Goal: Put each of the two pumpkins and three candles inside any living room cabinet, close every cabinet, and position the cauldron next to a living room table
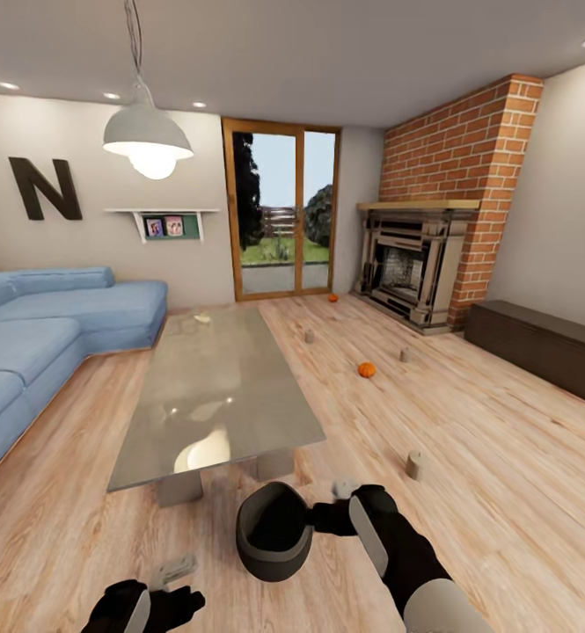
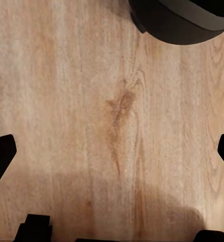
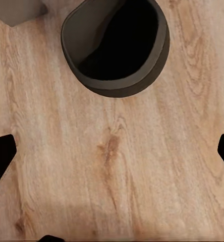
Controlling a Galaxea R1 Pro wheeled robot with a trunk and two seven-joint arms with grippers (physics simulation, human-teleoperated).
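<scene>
Both arms occupy the near foreground of the head view. Left gripper [image 1: 171, 576] hangs over bare wood floor [image 1: 468, 492], jaws spread wide with nothing between them; its wrist view shows the two dark fingertips [image 2: 1, 154] at opposite edges and floor planks between. Right gripper [image 1: 345, 492] is likewise spread wide and empty, its fingertips [image 3: 1, 156] well apart over bare planks.

Cauldron [image 1: 274, 530], dark and round with an open mouth, stands on the floor just beside the right gripper, between the two grippers, and close to the near end of the glass-topped table [image 1: 213, 396].

Beyond the right gripper:
- nearest candle [image 1: 414, 464], on the floor off to its right;
- one pumpkin [image 1: 366, 370], farther out;
- two more candles [image 1: 309, 336] [image 1: 405, 355], past that;
- second pumpkin [image 1: 333, 298], near the glass door [image 1: 283, 211].

Cabinet [image 1: 538, 347] stands against the right wall, well apart from both grippers, drawer fronts shut.
</scene>
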